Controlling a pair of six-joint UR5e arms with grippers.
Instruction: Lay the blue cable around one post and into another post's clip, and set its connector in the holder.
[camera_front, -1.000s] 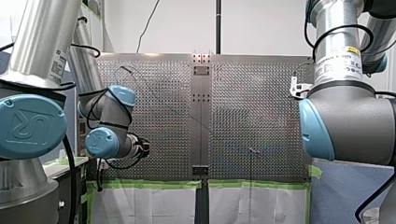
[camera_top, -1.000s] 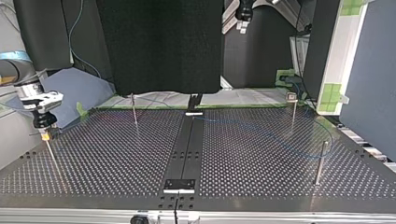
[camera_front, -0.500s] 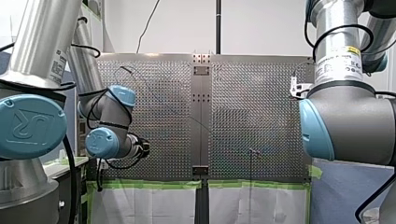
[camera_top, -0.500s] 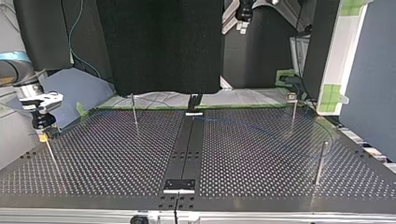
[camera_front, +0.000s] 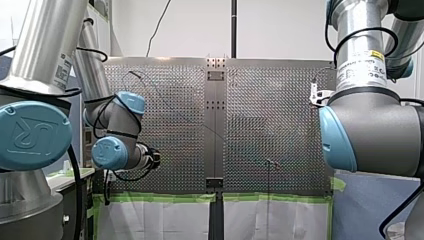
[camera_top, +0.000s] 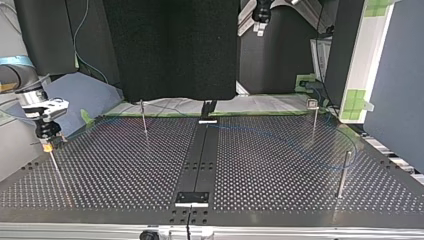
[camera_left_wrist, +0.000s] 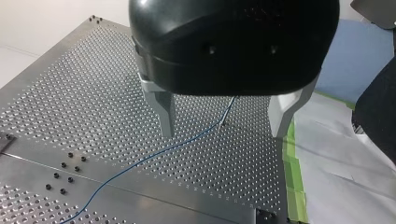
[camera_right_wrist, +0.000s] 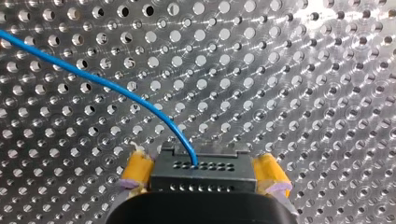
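In the right wrist view the black connector (camera_right_wrist: 203, 173) lies between my right gripper's (camera_right_wrist: 204, 175) yellow pads (camera_right_wrist: 136, 168), which stand close beside it. The blue cable (camera_right_wrist: 116, 91) leaves the connector and curves away over the perforated plate. In the top view my right gripper (camera_top: 46, 139) hangs over the thin post (camera_top: 56, 167) at the left edge. My left gripper (camera_left_wrist: 224, 122) is open above the plate with nothing between its metal fingers (camera_left_wrist: 166, 114). The blue cable (camera_left_wrist: 154, 154) runs under it.
Three more posts stand on the plate in the top view: one at the back left (camera_top: 144, 119), one with a clip on top at the back right (camera_top: 313, 119), one near the right front (camera_top: 342, 174). A dark centre strip (camera_top: 200, 155) divides the plate.
In the top view my right gripper stayed over the left post. My left arm has not moved.
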